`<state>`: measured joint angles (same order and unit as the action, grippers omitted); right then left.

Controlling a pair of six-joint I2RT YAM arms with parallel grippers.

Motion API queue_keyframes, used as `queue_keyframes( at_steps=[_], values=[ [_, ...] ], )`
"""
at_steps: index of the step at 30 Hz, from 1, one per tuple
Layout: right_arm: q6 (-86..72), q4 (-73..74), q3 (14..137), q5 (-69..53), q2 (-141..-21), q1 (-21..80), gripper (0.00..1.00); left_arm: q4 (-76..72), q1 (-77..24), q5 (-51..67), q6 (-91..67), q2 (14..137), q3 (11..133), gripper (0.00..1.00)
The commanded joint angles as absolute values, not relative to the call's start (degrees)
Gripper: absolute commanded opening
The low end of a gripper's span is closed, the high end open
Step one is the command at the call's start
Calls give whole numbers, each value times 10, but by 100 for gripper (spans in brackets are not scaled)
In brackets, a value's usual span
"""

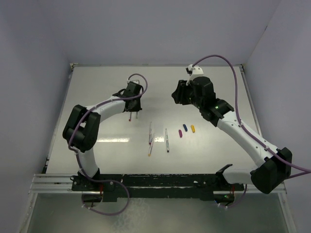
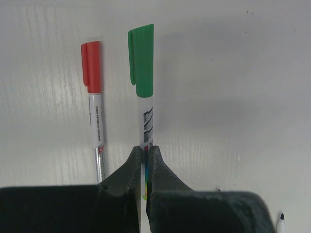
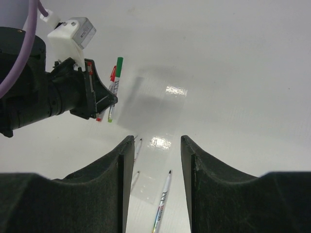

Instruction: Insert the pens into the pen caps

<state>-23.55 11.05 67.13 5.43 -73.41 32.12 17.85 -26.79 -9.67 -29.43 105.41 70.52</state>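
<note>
My left gripper [image 2: 145, 154] is shut on a silvery pen [image 2: 146, 121] that wears a green cap [image 2: 141, 58]. A second pen with a red cap [image 2: 92, 65] lies on the white table just to its left. Both also show in the right wrist view, the green cap [image 3: 118, 63] beside the left gripper [image 3: 99, 97]. My right gripper [image 3: 156, 141] is open and empty above the table. Three uncapped pens [image 1: 167, 141] lie mid-table. A purple cap [image 1: 180, 134], a blue cap [image 1: 185, 127] and a yellow cap [image 1: 193, 129] lie loose to their right.
The white table [image 1: 218, 160] is walled at the back and sides. An uncapped pen [image 3: 163, 199] lies below my right fingers, and two more pens [image 3: 138, 148] lie by the left finger. The left gripper [image 1: 132, 103] and right gripper [image 1: 181, 94] sit at the far half.
</note>
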Motion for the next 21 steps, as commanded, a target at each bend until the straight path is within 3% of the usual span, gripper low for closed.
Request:
queue_keyframes(
  at_steps=[1, 10, 21],
  values=[
    [-243, 93, 669, 66, -712, 320, 45, 185, -268, -126, -301, 1069, 713, 2],
    [-241, 86, 674, 64, -722, 320, 44, 198, -268, -129, -285, 1077, 710, 2],
    [-243, 68, 676, 63, -725, 320, 44, 204, -268, -121, -273, 1087, 713, 14]
  ],
)
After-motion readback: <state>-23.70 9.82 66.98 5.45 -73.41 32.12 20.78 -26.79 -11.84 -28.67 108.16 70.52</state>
